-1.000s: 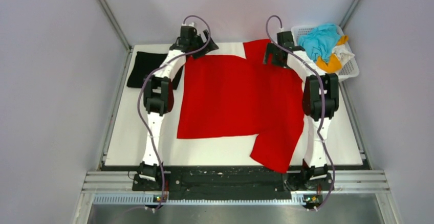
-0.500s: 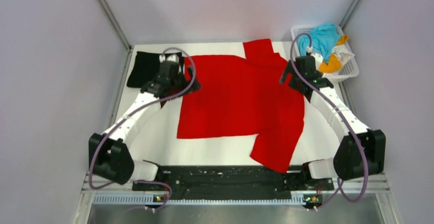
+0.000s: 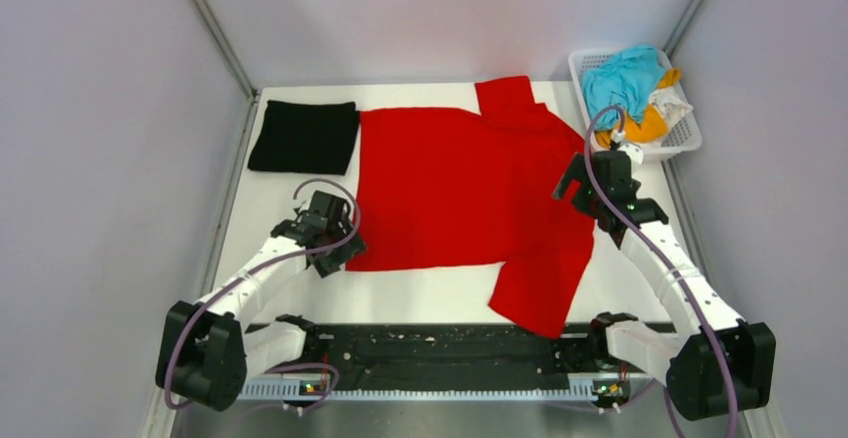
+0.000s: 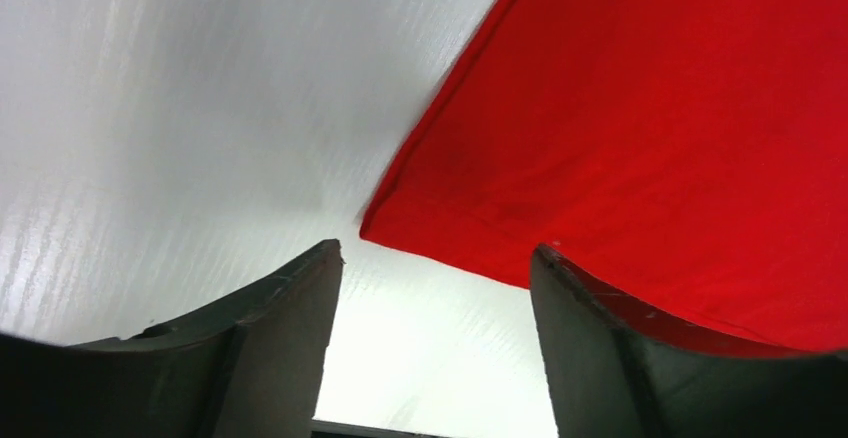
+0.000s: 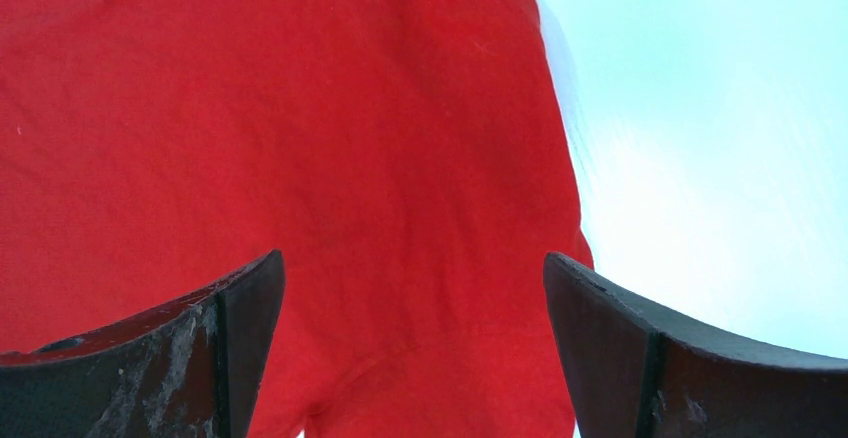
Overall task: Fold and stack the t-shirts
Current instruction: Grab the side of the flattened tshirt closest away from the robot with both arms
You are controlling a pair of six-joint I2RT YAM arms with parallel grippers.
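Observation:
A red t-shirt [image 3: 460, 183] lies spread flat on the white table [image 3: 300, 298], one sleeve at the back and one at the near right. A folded black t-shirt [image 3: 303, 136] lies at the back left. My left gripper [image 3: 335, 253] is open and empty, just above the shirt's near-left corner [image 4: 372, 226]. My right gripper [image 3: 575, 183] is open and empty above the shirt's right side [image 5: 300, 138], near the sleeve seam.
A white basket [image 3: 685, 133] at the back right holds blue, orange and white clothes. Grey walls close in both sides. A black rail [image 3: 450, 343] runs along the table's near edge.
Both arms have drawn back from the table's far end toward me. The left gripper came down to the shirt's near-left corner, the right rose over its right side. The shirt lies flat.

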